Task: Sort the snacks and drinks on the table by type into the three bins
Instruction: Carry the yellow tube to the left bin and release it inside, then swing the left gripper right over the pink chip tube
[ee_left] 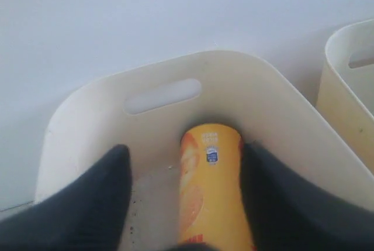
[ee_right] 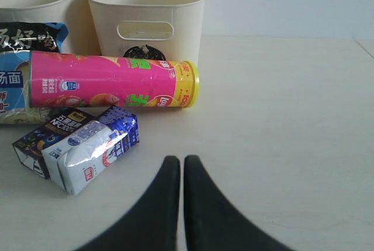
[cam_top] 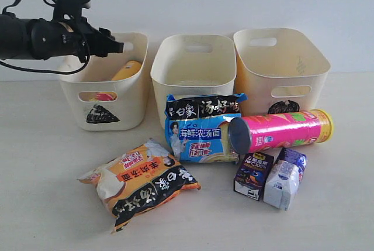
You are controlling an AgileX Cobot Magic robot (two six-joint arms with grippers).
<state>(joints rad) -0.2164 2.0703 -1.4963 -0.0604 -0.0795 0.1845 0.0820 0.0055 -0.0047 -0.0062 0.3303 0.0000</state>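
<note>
Yellow chip tube (cam_top: 127, 69) lies tilted inside the triangle-marked bin (cam_top: 140, 46) at ten o'clock on the table. The left gripper (ee_left: 184, 150) hangs over that bin with its jaws spread. One finger sits on each side of the tube, at least one of them clear of it, and nothing is gripped.

The right gripper (ee_right: 182, 163) hovers above bare table near the cartons, its jaws pressed together and empty.

The pink tube (cam_top: 280, 129) lies on its side at three o'clock. The purple carton (cam_top: 253, 175) and white-and-blue carton (cam_top: 284, 181) sit at four. The blue-and-black packet (cam_top: 198, 131) is at centre and the orange-and-black packet (cam_top: 140, 181) at seven.
</note>
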